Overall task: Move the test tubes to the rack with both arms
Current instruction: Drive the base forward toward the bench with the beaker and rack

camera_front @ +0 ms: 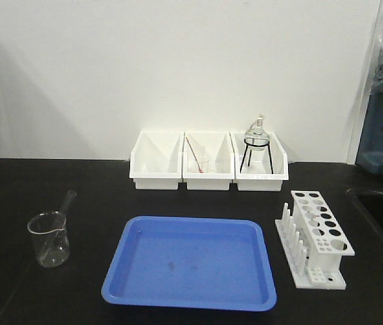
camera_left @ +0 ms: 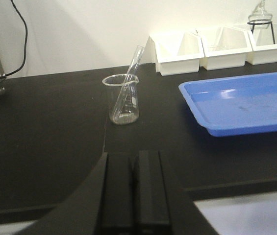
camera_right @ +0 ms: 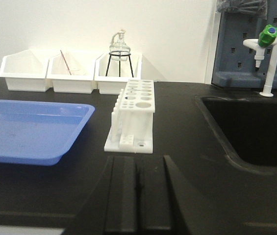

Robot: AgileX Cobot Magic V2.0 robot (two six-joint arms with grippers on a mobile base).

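Left end effector and right end effector show only black fingertips pressed together, arms cut off. A clear test tube leans in a glass beaker, its foot blurred. The white pierced plastic rack stands beside a blue tray on the black table.

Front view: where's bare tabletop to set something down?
Bare table: between the beaker and blue tray; also the strip between tray and white bins. Crowded: the narrow gap between tray and rack.
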